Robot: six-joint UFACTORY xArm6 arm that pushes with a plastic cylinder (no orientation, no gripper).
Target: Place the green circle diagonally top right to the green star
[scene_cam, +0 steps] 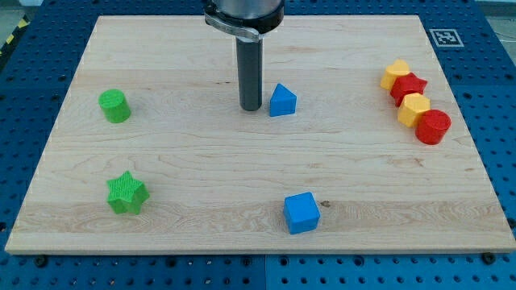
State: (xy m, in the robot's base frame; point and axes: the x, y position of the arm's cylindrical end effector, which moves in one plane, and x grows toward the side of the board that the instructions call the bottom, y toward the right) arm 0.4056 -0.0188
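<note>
Camera view: you are looking down at a pale wooden board [161,153] on a blue pegboard table. Your tool is a plain dark rod with nothing to spread or pinch. My tip [251,108] rests on the board at centre far, just left of a blue triangular block [282,101]; whether they touch is hard to tell.

The green circle [114,105], a short upright cylinder, stands at the far left. The green star [127,193] sits near you on the left, almost directly below the circle and well apart from it.

The circle looks like a small, light, rigid block that should slide easily on the smooth wood. Its round side may let it slip off the rod, so push squarely on its left face to send it right.

A blue cube [301,213] lies near centre. At far right, two yellow blocks and two red blocks cluster together, their shapes partly hidden. The arm above the rod is cut off by the frame.
</note>
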